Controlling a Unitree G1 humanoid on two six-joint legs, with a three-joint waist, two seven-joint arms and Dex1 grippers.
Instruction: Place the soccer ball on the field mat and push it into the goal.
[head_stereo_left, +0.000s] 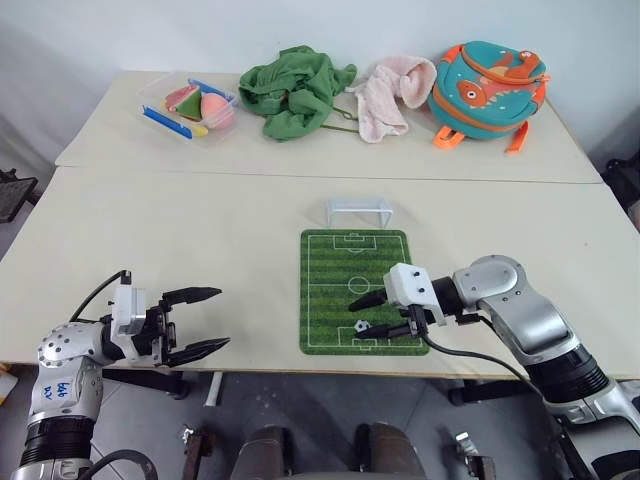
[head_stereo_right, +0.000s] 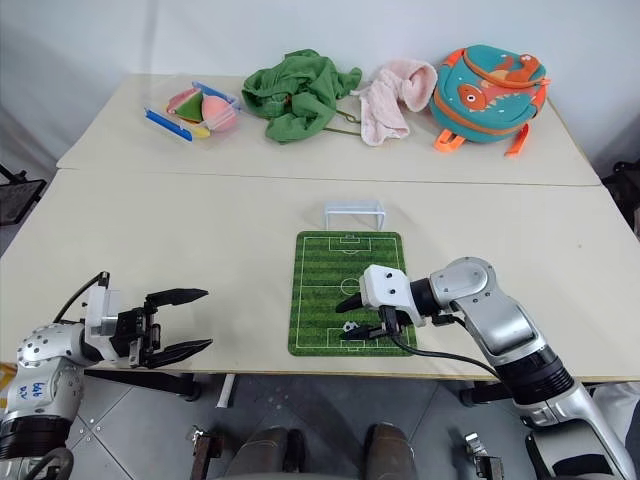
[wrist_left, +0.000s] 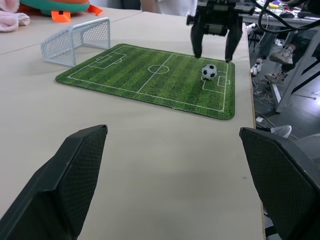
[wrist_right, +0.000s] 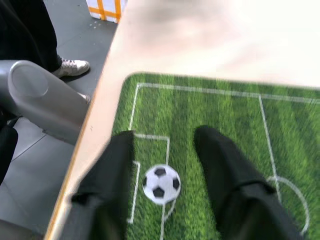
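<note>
Soccer ball sits on the near end of the field mat, in the penalty area by the table's front edge, with the right gripper poised just over it. In the right wrist view the ball lies between the two black fingers, which stand apart with grass showing on both sides of it; they appear to clear the ball rather than pinch it, though blur in that view makes contact hard to rule out. Seen from the head camera, the ball lies between the gripper's tips, close to the nearer one.

Left gripper hangs with jaws spread wide and empty just inside the table's front edge, well apart from the mat at its 9 o'clock, so the right arm is plainly the nearer one.

From the ball, the mat's long axis runs straight toward 12 o'clock, past the centre circle to the far penalty box. Goal stands on the bare table just beyond the mat's far edge, mouth facing the ball. Any push would likely need to start from the ball's 6 o'clock side and travel along that line.
</note>
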